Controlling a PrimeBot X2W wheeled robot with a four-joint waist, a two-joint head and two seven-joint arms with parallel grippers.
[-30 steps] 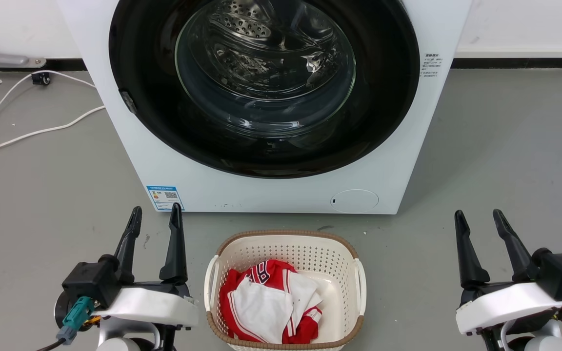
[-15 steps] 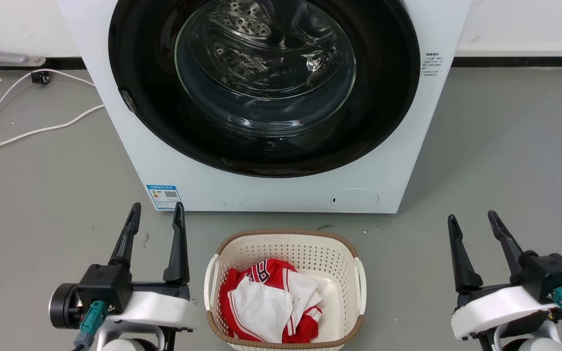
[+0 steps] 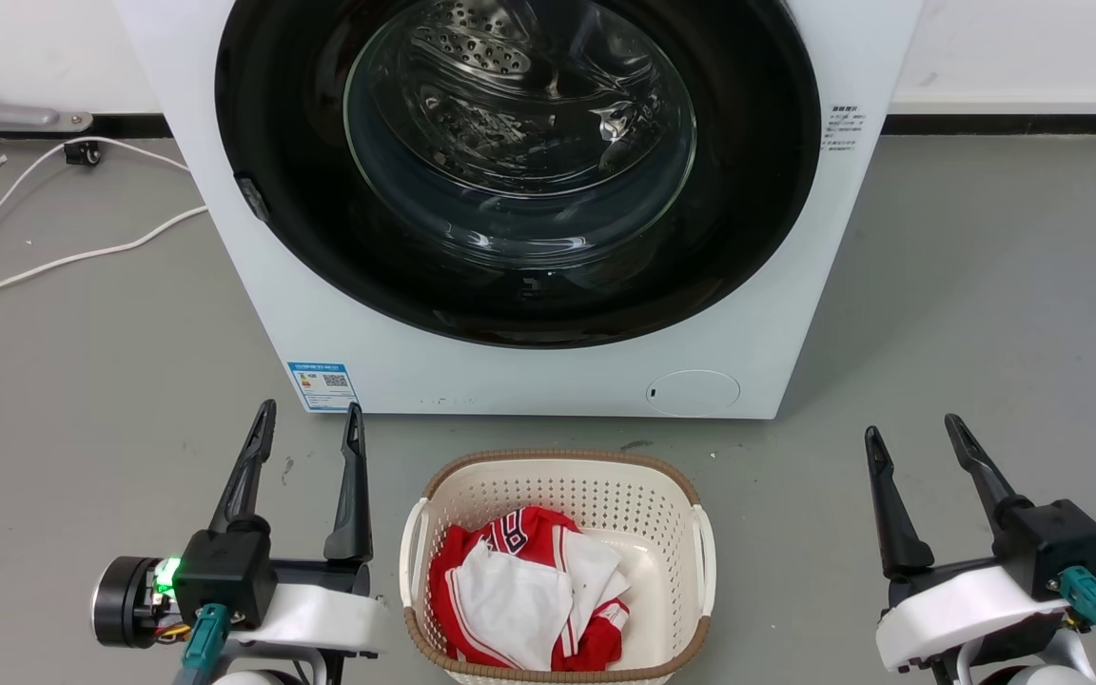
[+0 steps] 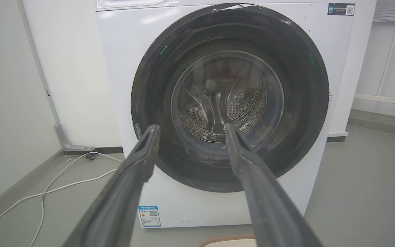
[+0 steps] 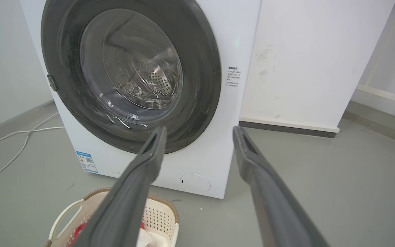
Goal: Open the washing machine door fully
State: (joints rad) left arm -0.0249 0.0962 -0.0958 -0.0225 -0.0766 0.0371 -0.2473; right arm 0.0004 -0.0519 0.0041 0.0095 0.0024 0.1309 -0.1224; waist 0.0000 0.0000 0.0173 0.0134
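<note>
Round washing machine door (image 3: 519,162) flat against washing machine (image 3: 510,381) front, face toward basket (image 3: 557,461). My left gripper (image 3: 310,419) left of basket, fingers apart; right gripper (image 3: 912,428) right of basket, also apart.

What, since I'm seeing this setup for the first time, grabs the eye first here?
The big glossy black door of the white washing machine, shut, dominates the upper middle of the head view, with a steel drum glinting behind its glass. Below it on the grey floor sits a cream basket holding red and white clothes. An open left gripper and an open right gripper flank the basket, both empty.
</note>
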